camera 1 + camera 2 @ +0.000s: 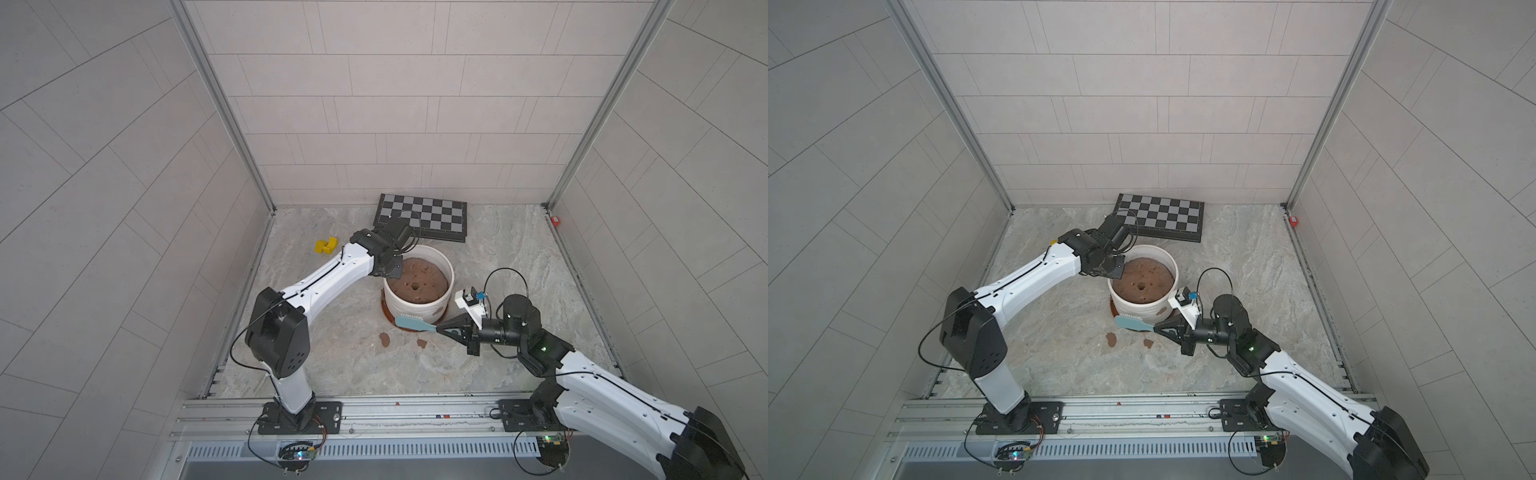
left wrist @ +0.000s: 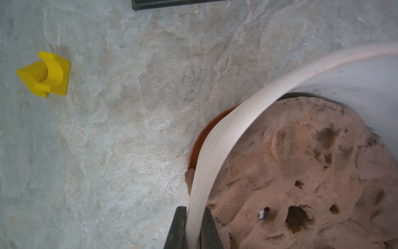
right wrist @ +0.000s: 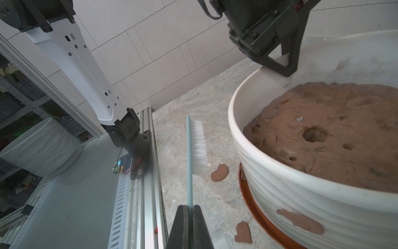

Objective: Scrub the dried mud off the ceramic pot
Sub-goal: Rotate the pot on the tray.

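The ceramic pot (image 1: 415, 306) (image 1: 1136, 308), white and ribbed, stands on an orange saucer (image 3: 252, 207) and holds a brown soil mound. My left gripper (image 2: 193, 228) (image 1: 392, 272) is shut on the pot's far-left rim (image 2: 215, 151), one finger inside and one outside. My right gripper (image 3: 190, 215) (image 1: 440, 330) is shut on the handle of a light-blue brush (image 1: 409, 323) (image 3: 199, 148). The white bristles face the pot's front wall with a small gap. One patch of dried mud (image 3: 301, 222) sticks to the wall low down. Two chips (image 1: 384, 339) (image 1: 422, 343) lie on the floor in front.
A chessboard (image 1: 424, 216) lies behind the pot by the back wall. A yellow block (image 1: 326, 246) (image 2: 46, 74) sits at the back left. The metal rail (image 1: 374, 411) with both arm bases runs along the front edge. Tiled walls close in three sides.
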